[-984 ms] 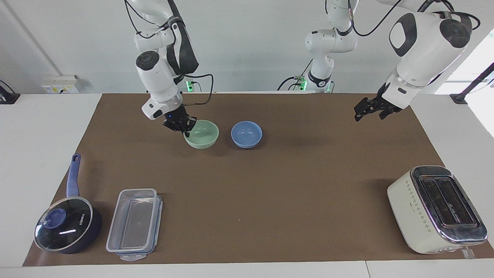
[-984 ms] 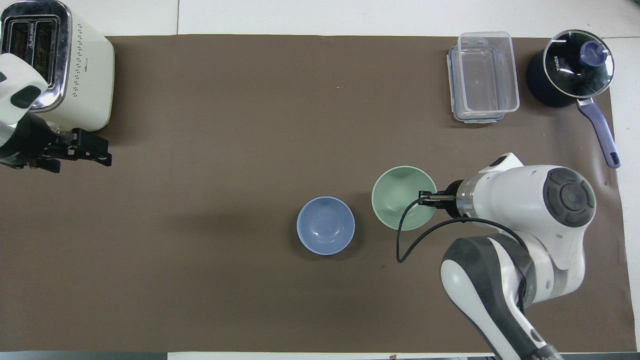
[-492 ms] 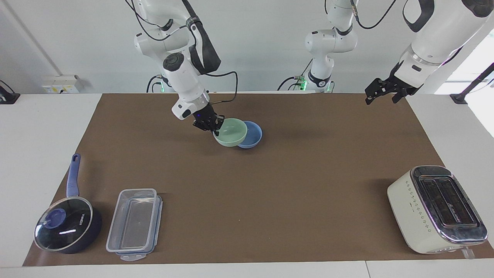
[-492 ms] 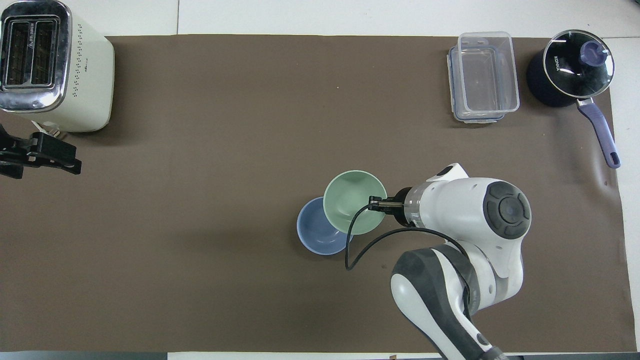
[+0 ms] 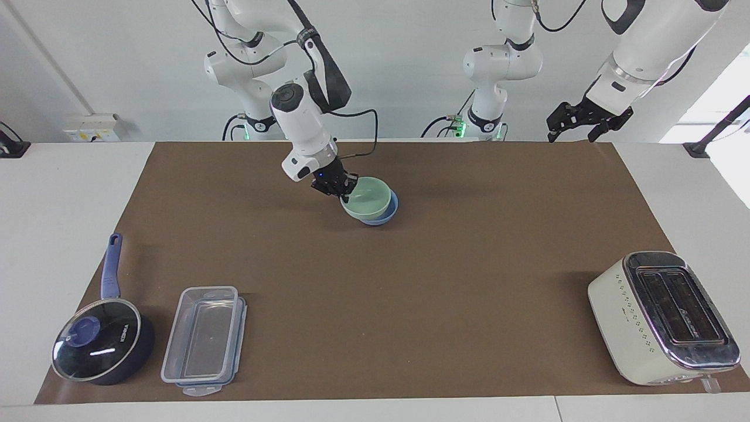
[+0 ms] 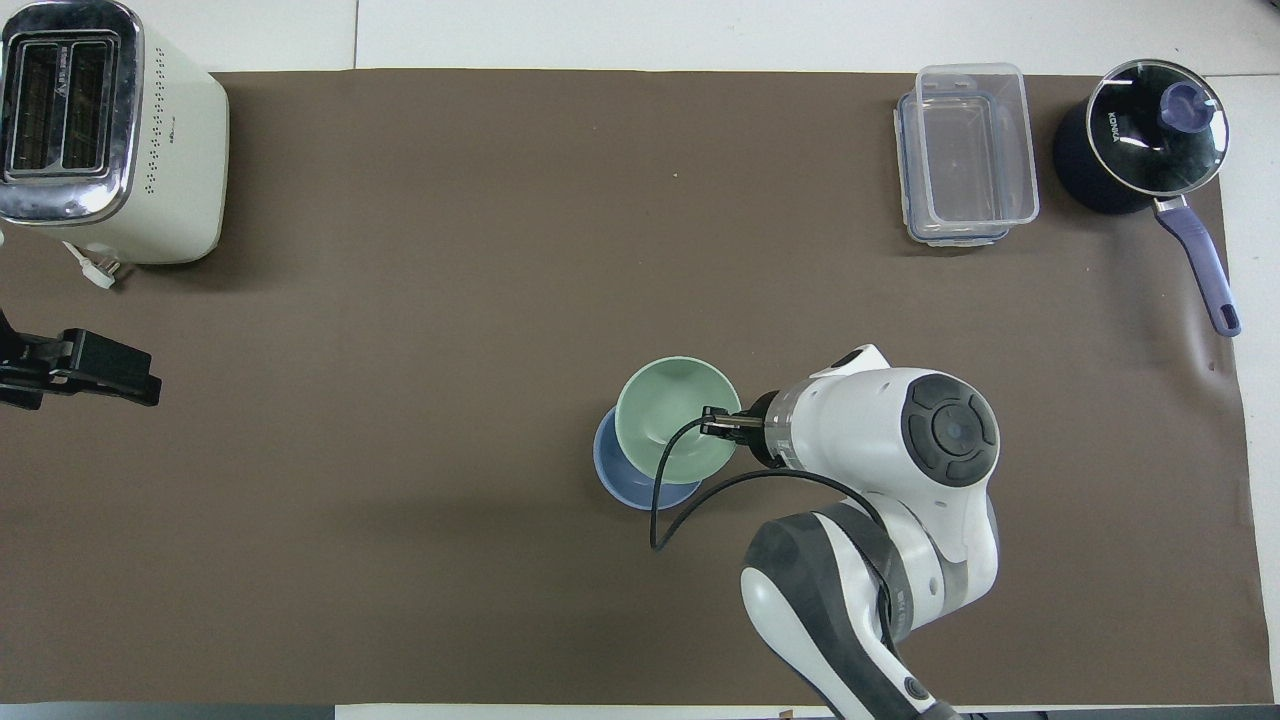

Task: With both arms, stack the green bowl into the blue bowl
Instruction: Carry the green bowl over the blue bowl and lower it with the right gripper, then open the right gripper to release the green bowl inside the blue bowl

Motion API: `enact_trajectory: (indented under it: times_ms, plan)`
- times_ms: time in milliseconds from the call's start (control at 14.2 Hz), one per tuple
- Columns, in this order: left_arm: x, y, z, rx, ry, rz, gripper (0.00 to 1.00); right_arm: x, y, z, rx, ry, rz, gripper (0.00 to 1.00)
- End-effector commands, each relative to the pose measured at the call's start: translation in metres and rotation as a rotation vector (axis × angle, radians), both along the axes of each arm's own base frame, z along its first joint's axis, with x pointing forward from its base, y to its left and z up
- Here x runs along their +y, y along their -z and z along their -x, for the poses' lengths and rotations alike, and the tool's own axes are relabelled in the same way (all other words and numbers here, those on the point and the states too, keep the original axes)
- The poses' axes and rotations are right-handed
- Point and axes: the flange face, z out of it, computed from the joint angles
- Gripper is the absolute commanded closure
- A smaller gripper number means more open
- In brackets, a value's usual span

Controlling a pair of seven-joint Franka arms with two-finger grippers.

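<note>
Facing view: right pincer (image 5: 341, 189) pinches green bowl (image 5: 367, 199) by its rim, carried over blue bowl (image 5: 387, 212), offset toward the right arm's end of the desk. Risk: letting go now lands green bowl on blue bowl's rim, tipping or sliding off. Left pincer (image 5: 573, 122) waits up high, well apart from blue bowl, fingers spread.
</note>
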Motion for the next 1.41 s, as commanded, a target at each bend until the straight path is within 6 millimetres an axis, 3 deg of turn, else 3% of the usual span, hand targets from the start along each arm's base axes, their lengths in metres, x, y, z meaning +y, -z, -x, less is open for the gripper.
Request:
enact_trajectory:
  times_ms: [0, 141, 281, 562, 1335]
  plan:
    - [0.003, -0.002, -0.01, -0.016, 0.006, -0.007, 0.0, 0.003, -0.002, -0.003, 0.034, 0.054, -0.058, 1.0]
    - [-0.003, 0.001, -0.014, -0.021, 0.018, -0.011, 0.0, 0.004, 0.0, -0.002, 0.048, 0.051, -0.059, 1.0]
    - [-0.005, -0.005, -0.016, -0.037, 0.022, -0.014, 0.0, 0.02, 0.007, 0.005, 0.053, 0.022, -0.055, 1.0]
    - [-0.003, -0.008, -0.016, -0.035, 0.019, -0.013, 0.0, 0.031, 0.017, 0.011, 0.062, -0.006, -0.042, 1.0]
    - [0.001, -0.011, -0.01, -0.043, 0.004, -0.013, 0.0, 0.029, 0.02, 0.016, 0.055, -0.052, 0.004, 1.0]
